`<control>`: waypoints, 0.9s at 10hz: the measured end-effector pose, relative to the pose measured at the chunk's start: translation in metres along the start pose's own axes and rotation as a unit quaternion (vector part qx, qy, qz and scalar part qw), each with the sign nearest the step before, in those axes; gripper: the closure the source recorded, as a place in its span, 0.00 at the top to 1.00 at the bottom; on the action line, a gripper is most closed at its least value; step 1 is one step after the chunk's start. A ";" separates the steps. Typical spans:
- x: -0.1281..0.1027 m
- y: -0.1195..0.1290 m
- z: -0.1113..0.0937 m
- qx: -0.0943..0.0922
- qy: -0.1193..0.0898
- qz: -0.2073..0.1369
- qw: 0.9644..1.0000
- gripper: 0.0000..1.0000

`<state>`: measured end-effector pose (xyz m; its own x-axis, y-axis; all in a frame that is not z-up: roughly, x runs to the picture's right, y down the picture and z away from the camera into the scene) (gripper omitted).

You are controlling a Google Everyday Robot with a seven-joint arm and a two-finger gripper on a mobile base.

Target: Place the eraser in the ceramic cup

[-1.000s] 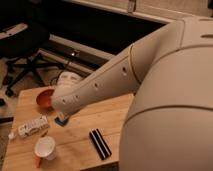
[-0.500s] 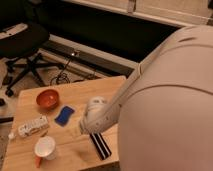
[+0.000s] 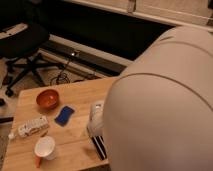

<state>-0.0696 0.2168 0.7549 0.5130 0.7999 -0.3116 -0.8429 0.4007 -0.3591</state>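
The eraser (image 3: 99,146), a flat black block with pale stripes, lies on the wooden table (image 3: 75,142) near its front right, partly hidden by my arm. The ceramic cup (image 3: 45,148), small, white and wide-mouthed, stands upright at the front left, well left of the eraser. My gripper (image 3: 95,129) is at the pale end of the arm, directly above the eraser's far end. The arm's large pale shell fills the right half of the view and hides the table's right side.
A red-orange bowl (image 3: 47,98) sits at the table's back left. A small blue object (image 3: 64,115) lies mid-table. A white printed packet (image 3: 32,127) lies at the left edge. A black office chair (image 3: 22,42) and cables stand on the floor behind.
The arm has swung from over the bowl to the right and down. Its end is now over the eraser, and the blue object is uncovered.
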 end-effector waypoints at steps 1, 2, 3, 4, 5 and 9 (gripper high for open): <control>-0.004 0.002 0.003 0.019 0.010 -0.010 1.000 0.80; -0.009 0.009 0.006 0.028 0.019 -0.016 0.999 0.80; -0.011 0.015 0.009 0.031 0.026 -0.017 0.999 0.80; -0.012 0.021 0.011 0.031 0.033 -0.016 0.999 0.80; -0.011 0.024 0.013 0.031 0.039 -0.013 0.999 0.80; -0.003 0.020 0.015 0.032 0.059 0.003 0.998 0.80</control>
<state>-0.0901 0.2293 0.7619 0.5198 0.7461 -0.4161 -0.8530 0.4261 -0.3014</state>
